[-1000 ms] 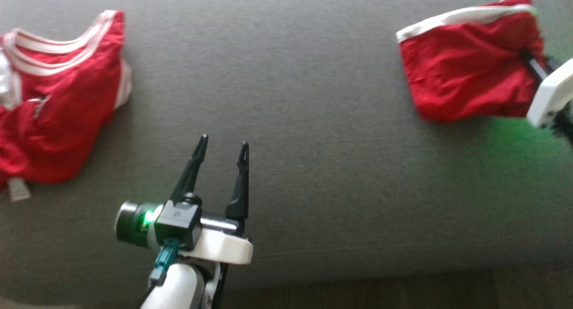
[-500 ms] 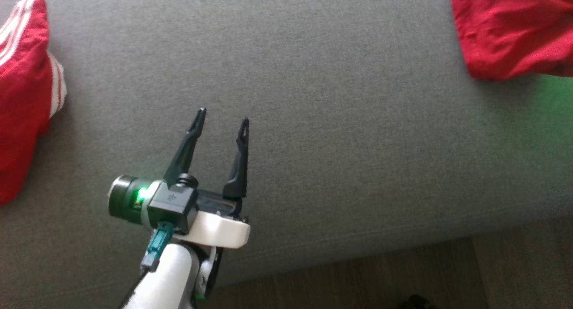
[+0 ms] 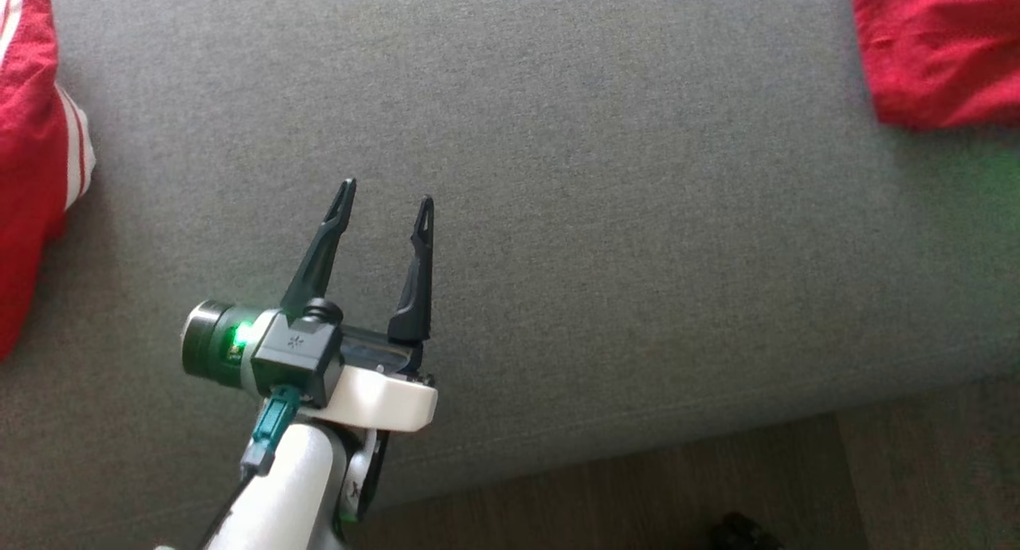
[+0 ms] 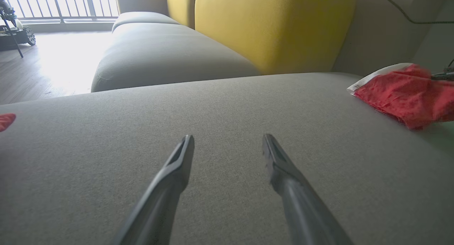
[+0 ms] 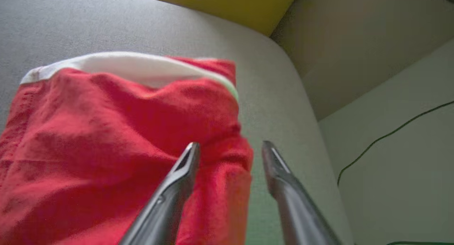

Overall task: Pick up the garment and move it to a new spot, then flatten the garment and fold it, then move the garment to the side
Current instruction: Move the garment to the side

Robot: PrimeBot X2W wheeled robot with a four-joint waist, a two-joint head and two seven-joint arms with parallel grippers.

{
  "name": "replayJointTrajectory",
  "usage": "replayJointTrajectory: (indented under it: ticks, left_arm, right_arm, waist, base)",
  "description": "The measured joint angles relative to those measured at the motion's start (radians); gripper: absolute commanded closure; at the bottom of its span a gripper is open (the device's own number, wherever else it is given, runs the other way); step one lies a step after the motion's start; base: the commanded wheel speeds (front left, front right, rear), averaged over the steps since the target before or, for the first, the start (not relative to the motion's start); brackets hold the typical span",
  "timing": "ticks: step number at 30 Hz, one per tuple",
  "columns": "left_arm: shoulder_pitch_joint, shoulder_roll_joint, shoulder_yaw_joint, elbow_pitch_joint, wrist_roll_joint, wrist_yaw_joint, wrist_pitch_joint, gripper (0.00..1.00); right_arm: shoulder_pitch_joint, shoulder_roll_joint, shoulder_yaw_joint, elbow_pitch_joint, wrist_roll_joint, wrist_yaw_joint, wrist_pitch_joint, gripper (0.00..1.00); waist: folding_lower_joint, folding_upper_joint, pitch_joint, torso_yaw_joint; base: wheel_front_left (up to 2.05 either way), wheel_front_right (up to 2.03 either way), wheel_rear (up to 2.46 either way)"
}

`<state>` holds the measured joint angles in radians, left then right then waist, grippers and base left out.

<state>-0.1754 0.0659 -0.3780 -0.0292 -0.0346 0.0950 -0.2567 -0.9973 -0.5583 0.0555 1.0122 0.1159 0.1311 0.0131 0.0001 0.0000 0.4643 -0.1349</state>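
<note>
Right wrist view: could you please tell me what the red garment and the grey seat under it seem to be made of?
Red garment: probably thin cotton-like cloth, matte; it creases softly. Grey seat: woven upholstery fabric, matte; a fine speckled weave shows.

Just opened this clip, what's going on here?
A two-armed robot is handling clothes on a grey sofa cushion. Its right gripper stands open at one edge of a folded red garment with a white band, which lies near the cushion's corner. The left gripper is open too, hovering above bare cushion. A red striped top lies off to the robot's left.
</note>
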Motion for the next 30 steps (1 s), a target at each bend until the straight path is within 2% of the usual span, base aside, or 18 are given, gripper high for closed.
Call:
replayJointTrajectory:
  ticks: [5,8,12,15,22,23,25,26,30]
  left_arm:
    - [-0.002,-0.001,0.000,0.003,0.000,-0.007,0.000,0.00]
    - [0.001,-0.003,0.001,0.003,-0.001,0.002,0.000,0.00]
    - [0.016,-0.005,0.004,0.017,-0.016,0.016,0.000,0.00]
    - [0.044,-0.008,0.005,0.030,-0.037,0.032,0.000,0.00]
    - [0.118,-0.010,0.023,0.070,-0.109,0.061,0.000,0.00]
    - [0.118,-0.010,0.023,0.070,-0.109,0.061,0.000,0.00]
    - [0.147,-0.011,0.034,0.079,-0.137,0.073,0.000,0.00]
    - [0.147,-0.011,0.034,0.079,-0.137,0.073,0.000,0.00]
    - [0.184,-0.011,0.037,0.082,-0.164,0.083,0.000,0.00]
  right_arm:
    - [0.000,0.008,-0.142,-0.030,-0.192,0.000,-0.083,0.00]
    - [0.011,0.086,-0.213,-0.102,-0.242,0.000,-0.142,0.00]
    - [0.108,0.274,-0.200,-0.191,-0.221,0.000,-0.209,0.00]
    - [0.235,0.352,-0.163,-0.249,-0.189,0.000,-0.237,0.00]
    - [0.474,0.462,-0.124,-0.445,-0.095,0.000,-0.263,0.00]
    - [0.474,0.462,-0.124,-0.445,-0.095,0.000,-0.263,0.00]
    - [0.594,0.475,-0.126,-0.562,-0.077,0.000,-0.266,0.00]
    - [0.594,0.475,-0.126,-0.562,-0.077,0.000,-0.266,0.00]
    - [0.755,0.497,-0.150,-0.688,-0.077,0.000,-0.266,0.00]
  waist:
    - [0.0000,0.0000,-0.025,0.008]
    - [-0.0002,0.0000,-0.055,0.015]
    - [-0.0002,0.0000,-0.109,0.026]
    - [-0.0002,0.0000,-0.156,0.040]
    - [-0.0002,0.0000,-0.267,0.087]
    - [-0.0002,0.0000,-0.267,0.087]
    - [-0.0003,0.0001,-0.315,0.112]
    - [-0.0003,0.0001,-0.315,0.112]
    - [-0.0003,0.0001,-0.378,0.145]
  base:
    - [0.00,0.00,0.00]
    - [0.00,0.00,0.00]
    - [0.00,0.00,0.00]
    - [0.00,0.00,0.00]
    - [0.00,0.00,0.00]
    - [0.00,0.00,0.00]
    - [0.00,0.00,0.00]
    - [0.00,0.00,0.00]
    - [0.00,0.00,0.00]
